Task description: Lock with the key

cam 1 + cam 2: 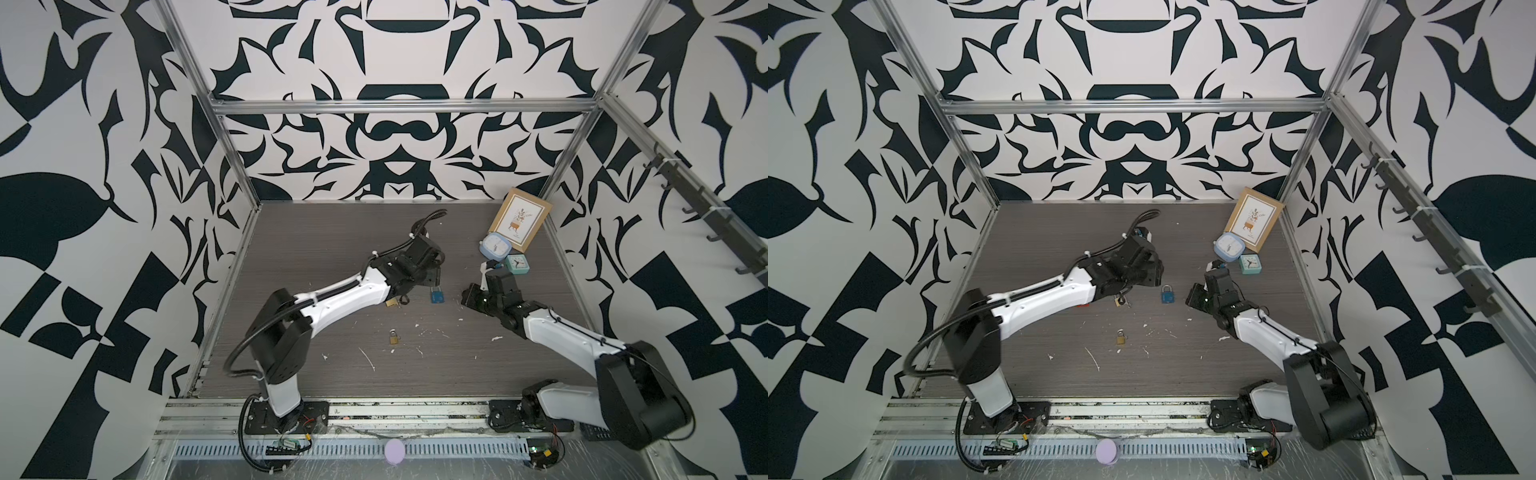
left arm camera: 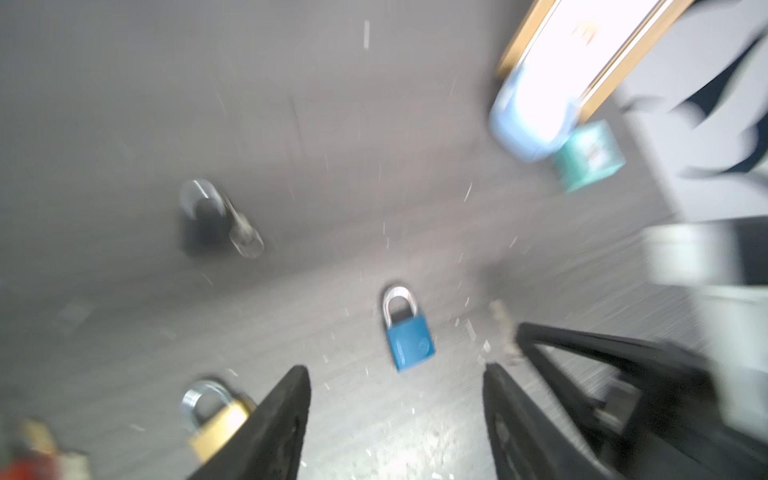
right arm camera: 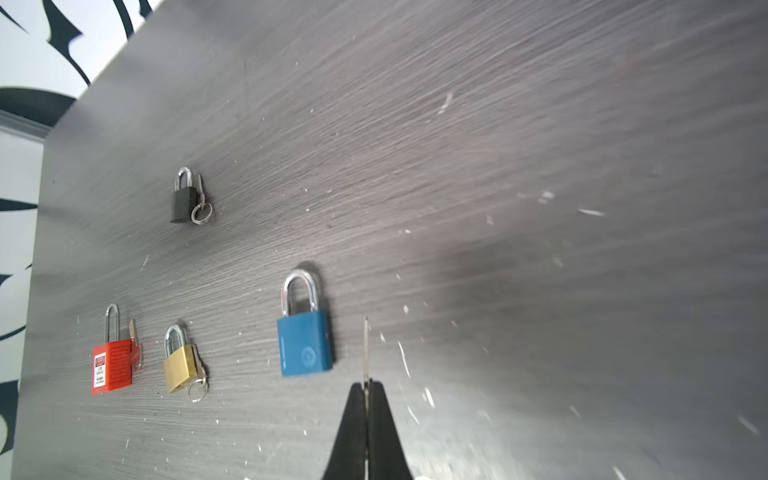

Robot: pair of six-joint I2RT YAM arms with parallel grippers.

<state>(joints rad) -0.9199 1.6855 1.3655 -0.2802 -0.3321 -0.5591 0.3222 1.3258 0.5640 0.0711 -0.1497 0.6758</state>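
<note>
Two things matter: the left gripper (image 2: 395, 370), parted and empty, should clamp the blue padlock (image 3: 305, 347) by its body, keyway toward the key (image 3: 365, 349) the closed right gripper (image 3: 365, 384) pinches

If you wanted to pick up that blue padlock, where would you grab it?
The blue padlock lies flat on the table, so probably come straight down and pinch its body across the two straight side edges, leaving the shackle and bottom end clear.

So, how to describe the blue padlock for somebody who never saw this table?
Find the middle of the dark table, between the left arm and the right arm. The padlock lies flat there; its body is blue, while its neighbours are brass, red and black.
</note>
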